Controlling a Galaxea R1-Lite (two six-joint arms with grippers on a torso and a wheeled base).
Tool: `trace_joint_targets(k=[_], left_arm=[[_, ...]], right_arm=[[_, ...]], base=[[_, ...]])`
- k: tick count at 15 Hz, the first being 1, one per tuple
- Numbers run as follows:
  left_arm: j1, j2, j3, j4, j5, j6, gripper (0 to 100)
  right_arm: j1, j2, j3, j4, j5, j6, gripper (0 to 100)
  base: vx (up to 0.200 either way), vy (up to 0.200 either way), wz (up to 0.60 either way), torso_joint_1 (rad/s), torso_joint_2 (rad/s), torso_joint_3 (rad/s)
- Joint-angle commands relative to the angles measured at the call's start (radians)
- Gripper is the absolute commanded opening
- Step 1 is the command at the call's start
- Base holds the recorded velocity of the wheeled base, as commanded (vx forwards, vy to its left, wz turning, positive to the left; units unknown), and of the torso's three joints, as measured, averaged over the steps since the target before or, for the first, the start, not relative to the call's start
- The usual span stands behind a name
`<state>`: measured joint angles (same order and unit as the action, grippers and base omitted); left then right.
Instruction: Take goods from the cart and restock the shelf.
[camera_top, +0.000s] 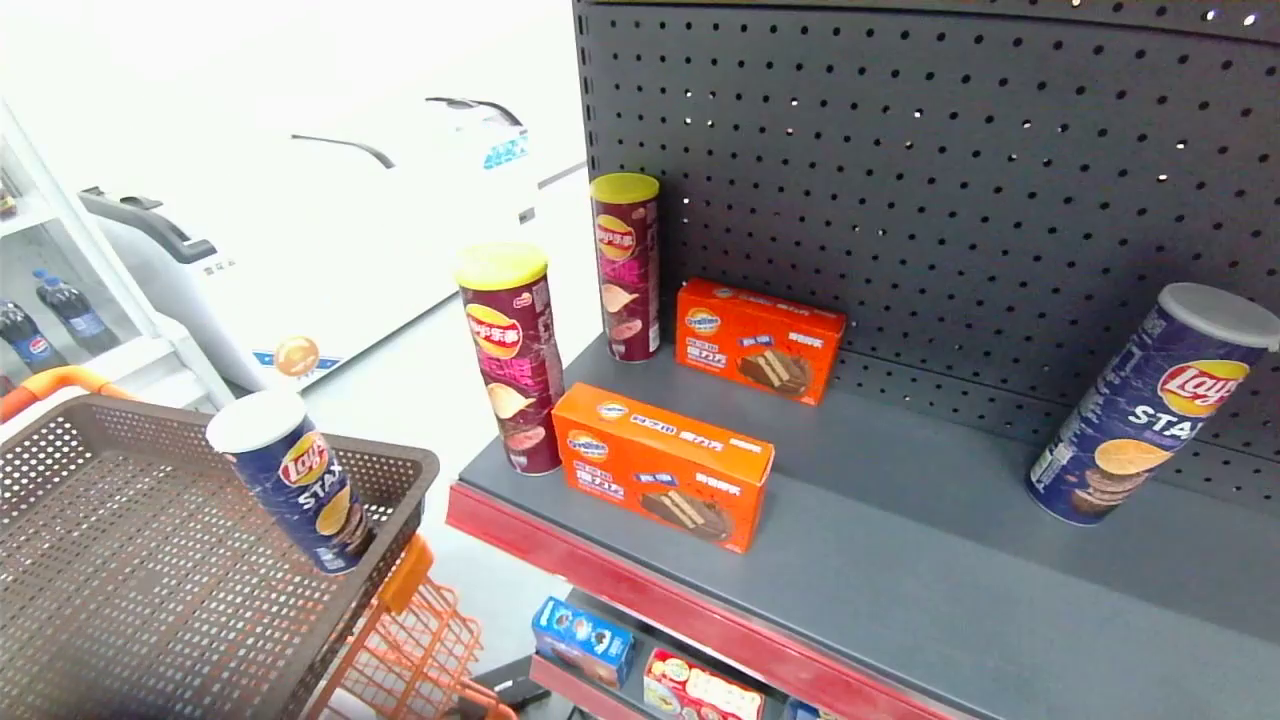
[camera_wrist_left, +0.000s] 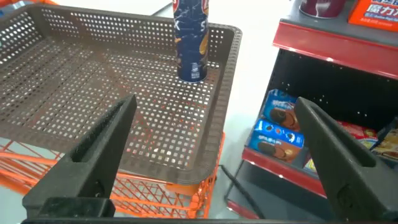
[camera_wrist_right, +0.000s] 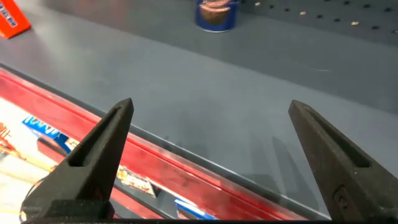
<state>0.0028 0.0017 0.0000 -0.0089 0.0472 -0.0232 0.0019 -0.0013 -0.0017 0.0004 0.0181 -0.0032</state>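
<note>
Cart basket (camera_top: 120, 600) left of shelf (camera_top: 900, 570), can (camera_top: 295, 480) standing in it; another can (camera_top: 1140, 410) on shelf, right end.

Blue chip can (camera_top: 295, 480), white-lidded, upright in brown perforated cart basket (camera_top: 120, 560) at lower left. Matching can (camera_top: 1140, 410) at right on grey shelf (camera_top: 900, 560); maroon cans (camera_top: 510, 355) and orange boxes (camera_top: 660, 465) at centre.

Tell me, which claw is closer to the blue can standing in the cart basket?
Left. The left claw is open and points at the basket, with the blue can ahead of it. The right claw points at the shelf, facing a second blue can there.
</note>
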Motion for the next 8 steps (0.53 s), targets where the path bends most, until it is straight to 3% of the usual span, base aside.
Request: trace_joint_targets(k=[1,6,7,8], left_arm=[[-0.001,0.000,0.000,0.000,-0.001,0.000,100],[-0.001,0.000,0.000,0.000,-0.003,0.002,100],[0.000,0.000,-0.017,0.000,-0.001,0.000,100],[-0.004,0.044,-0.104,0.007,-0.004,0.017,100]], right_arm=[[0.000,0.001,0.000,0.000,0.000,-0.001,100],[0.000,0.001,0.000,0.000,0.002,-0.001,100],[0.000,0.001,0.000,0.000,0.002,-0.001,100],[0.000,0.001,0.000,0.000,0.000,0.000,100]], base=[[0.000,0.000,0.00,0.000,0.00,0.000],[0.000,0.000,0.00,0.000,0.00,0.000],[0.000,0.000,0.00,0.000,0.00,0.000],[0.000,0.000,0.00,0.000,0.00,0.000]])
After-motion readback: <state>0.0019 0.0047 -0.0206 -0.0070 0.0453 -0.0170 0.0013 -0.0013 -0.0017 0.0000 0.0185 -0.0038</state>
